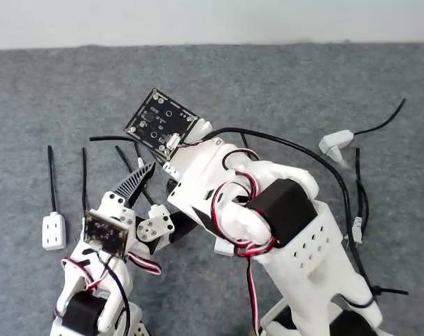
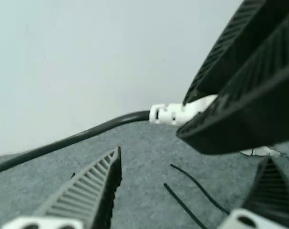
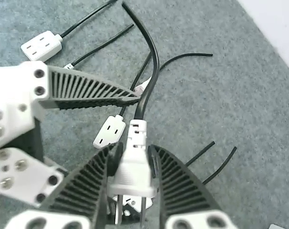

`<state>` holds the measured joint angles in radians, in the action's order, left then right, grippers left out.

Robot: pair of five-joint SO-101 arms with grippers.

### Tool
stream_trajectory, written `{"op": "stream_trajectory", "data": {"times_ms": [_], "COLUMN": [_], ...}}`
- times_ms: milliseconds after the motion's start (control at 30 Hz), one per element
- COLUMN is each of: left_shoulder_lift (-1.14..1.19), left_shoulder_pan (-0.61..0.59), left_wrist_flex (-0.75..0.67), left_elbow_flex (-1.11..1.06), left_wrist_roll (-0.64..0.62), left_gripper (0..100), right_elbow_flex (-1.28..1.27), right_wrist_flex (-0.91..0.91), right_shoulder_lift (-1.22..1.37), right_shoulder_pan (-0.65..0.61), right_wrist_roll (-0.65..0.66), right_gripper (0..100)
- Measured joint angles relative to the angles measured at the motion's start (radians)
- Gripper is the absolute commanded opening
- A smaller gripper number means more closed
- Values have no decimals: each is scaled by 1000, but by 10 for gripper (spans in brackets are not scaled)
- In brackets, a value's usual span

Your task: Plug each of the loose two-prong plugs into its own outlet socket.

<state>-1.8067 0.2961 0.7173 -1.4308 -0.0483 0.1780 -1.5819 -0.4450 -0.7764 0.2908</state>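
Plug [image 3: 131, 164]: looks light, rigid; cord [image 3: 151, 62] stiff.
Your right gripper [image 3: 131, 148] clamps its body, clear of prongs [image 3: 142, 210]; left gripper [image 2: 194, 155] gapes empty.

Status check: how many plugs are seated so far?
Done: none that I see; the near socket and the far socket show empty slots. In hand: the right gripper clamps a white plug, prongs bare; left gripper open alongside. Remaining: seat this plug, then the rest.
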Motion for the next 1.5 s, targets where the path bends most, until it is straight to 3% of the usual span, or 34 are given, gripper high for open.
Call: {"op": "stream_trajectory", "data": {"times_ms": [267,633,1133,1500], "left_shoulder_lift": [0,0,0,0], "left_shoulder_pan": [3,89,89,100], "left_wrist_flex": [52,110,110,109], "left_elbow_flex": [133,158,186,77], "left_wrist_roll": [-55,-63,-63,-51], "left_gripper": [411,411,411,411], "right_elbow_flex": [0,0,0,0], "right_wrist_flex": [0,0,0,-25], "right_shoulder_lift": [0,0,0,0], "right_shoulder_pan": [17,17,17,17], "right_wrist_roll": [5,5,5,5], "right_gripper": [8,8,8,8]}}
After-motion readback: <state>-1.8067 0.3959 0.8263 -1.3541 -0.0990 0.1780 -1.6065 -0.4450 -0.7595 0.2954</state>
